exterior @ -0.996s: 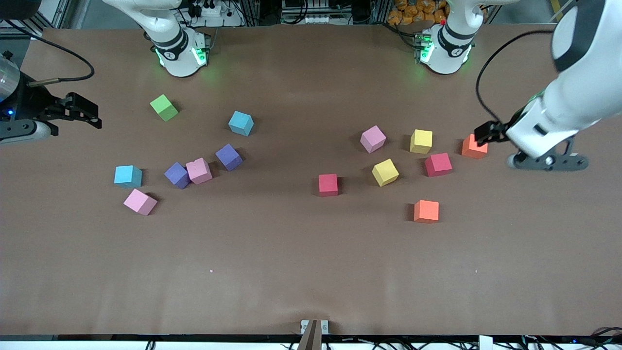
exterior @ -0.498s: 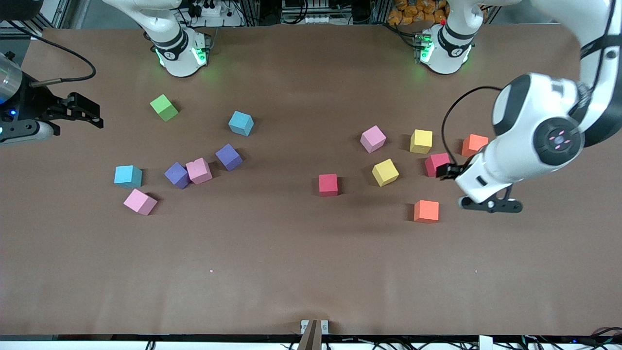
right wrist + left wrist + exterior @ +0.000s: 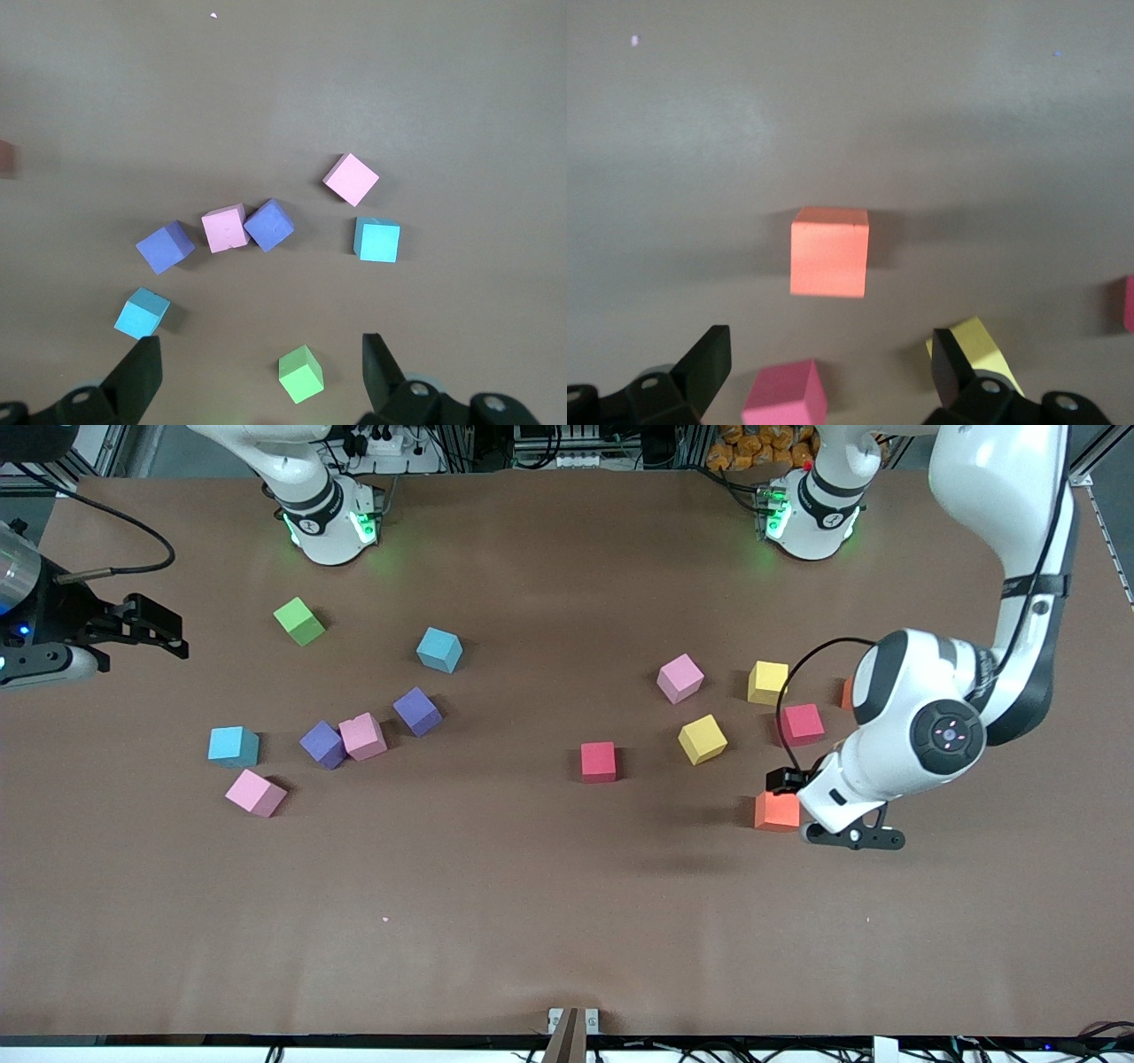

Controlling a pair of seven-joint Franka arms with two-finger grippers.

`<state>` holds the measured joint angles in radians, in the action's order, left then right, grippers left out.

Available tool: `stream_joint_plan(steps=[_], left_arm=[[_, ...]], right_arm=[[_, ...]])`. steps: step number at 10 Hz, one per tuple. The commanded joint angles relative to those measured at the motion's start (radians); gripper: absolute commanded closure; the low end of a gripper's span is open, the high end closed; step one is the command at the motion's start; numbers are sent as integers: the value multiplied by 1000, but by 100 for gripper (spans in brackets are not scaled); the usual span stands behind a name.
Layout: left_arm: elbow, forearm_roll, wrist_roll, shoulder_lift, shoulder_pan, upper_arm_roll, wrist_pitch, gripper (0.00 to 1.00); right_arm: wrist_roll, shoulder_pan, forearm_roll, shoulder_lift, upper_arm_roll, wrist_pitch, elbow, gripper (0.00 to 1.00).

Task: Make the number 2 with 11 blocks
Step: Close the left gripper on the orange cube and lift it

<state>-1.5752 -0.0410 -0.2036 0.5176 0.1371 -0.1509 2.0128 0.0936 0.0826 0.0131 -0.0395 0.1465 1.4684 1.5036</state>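
The blocks lie loose and scattered; no number 2 shows. Toward the left arm's end lie a pink block (image 3: pixel 680 677), two yellow (image 3: pixel 767 682) (image 3: pixel 702 739), two red (image 3: pixel 802 724) (image 3: pixel 598 762) and an orange block (image 3: pixel 777 811). Toward the right arm's end lie two light blue (image 3: pixel 439 649) (image 3: pixel 234 746), two purple (image 3: pixel 416 710) (image 3: pixel 322 744) and two pink (image 3: pixel 362 736) (image 3: pixel 255 793). My left gripper (image 3: pixel 846 834) (image 3: pixel 828 367) hangs open and empty beside and above the orange block (image 3: pixel 829 251). My right gripper (image 3: pixel 173 633) (image 3: pixel 261 372) waits open at the table's end.
A lime-green cube (image 3: pixel 299 621) (image 3: pixel 301 374) sits near the right arm's base. A second orange block (image 3: pixel 848 691) shows only as a sliver past the left arm. Bare brown table (image 3: pixel 532 912) stretches along the side nearest the front camera.
The left arm has swung from its end of the table toward the front camera and the middle, ending by the nearer orange block, jaws open throughout. The right arm has stayed still.
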Motion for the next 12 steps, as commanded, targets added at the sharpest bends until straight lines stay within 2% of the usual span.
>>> stream_joint_plan(steps=[1, 2, 5, 12], left_arm=[[3, -55, -33, 79, 4, 1, 69, 0], [4, -94, -34, 102, 4, 1, 70, 0], [8, -106, -71, 159, 5, 1, 131, 0], [1, -128, -92, 209, 22, 1, 138, 0]], right_arm=[[9, 3, 8, 12, 4, -6, 4, 0], [9, 5, 8, 12, 4, -5, 4, 0], [9, 5, 8, 12, 4, -6, 4, 0], [9, 5, 8, 1, 2, -6, 3, 0]])
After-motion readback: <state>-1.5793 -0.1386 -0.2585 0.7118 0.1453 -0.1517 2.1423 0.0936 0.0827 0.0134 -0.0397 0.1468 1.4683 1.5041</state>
